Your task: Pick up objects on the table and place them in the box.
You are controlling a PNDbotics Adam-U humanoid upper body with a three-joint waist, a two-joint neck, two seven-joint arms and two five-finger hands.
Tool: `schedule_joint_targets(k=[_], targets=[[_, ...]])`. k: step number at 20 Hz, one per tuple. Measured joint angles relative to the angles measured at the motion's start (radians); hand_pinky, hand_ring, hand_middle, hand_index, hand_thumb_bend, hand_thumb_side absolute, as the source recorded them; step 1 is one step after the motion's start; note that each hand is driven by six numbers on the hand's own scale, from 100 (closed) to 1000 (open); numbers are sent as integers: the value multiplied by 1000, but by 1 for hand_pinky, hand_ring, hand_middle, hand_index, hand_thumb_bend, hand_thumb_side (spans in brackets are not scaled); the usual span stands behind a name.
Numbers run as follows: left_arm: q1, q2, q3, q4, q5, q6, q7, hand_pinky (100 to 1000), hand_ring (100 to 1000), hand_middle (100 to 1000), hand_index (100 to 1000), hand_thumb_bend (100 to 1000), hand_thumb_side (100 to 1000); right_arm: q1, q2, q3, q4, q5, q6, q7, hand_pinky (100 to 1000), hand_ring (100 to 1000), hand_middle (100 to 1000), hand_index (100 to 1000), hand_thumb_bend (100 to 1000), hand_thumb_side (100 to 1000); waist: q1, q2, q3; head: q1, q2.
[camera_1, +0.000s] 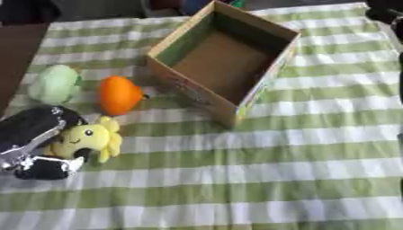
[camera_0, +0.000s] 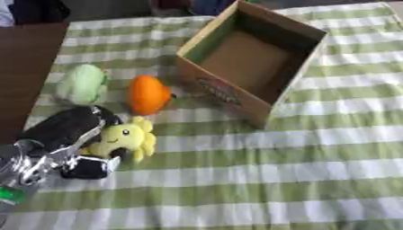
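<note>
on the left side of the green-and-white checked cloth [camera_0: 315, 148], the left hand [camera_0: 75, 134] has its fingers curled round the yellow plush toy [camera_0: 126, 137], which sits on the cloth with the dark thumb and fingertips pressed against its lower left flank. whether the toy is lifted at all cannot be told. an orange object [camera_0: 147, 93] lies just beyond the toy, and a pale green object [camera_0: 81, 84] sits further left, near the cloth's edge. the cardboard box [camera_0: 311, 42] stands open and looks empty, up and to the right, its near corner close to the orange object. the right hand [camera_1: 386, 13] shows only as a dark shape at the upper right corner of the right eye view; its fingers cannot be made out.

to do this step well, the hold should gather the toy's soft body rather than 1 petal, then lift straight up so it clears the orange object, and carry it over the box's near wall before letting go.
</note>
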Motion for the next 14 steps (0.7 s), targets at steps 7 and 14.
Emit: schedule_joint_targets(k=[7,14], targets=[[-97,1,38,-1,10,-43,78,498,622,524,670,100,252,-13,0,0,0,0,-3,-3,752,736,540,847,100,970,-4,5,-3,-10,0],[-218,-16,54,-1,14,-59,107,489,615,513,661,100,255,-45,-1,0,0,-4,-22,-15,749,737,545,845,100,960,-7,5,-27,-16,-3]])
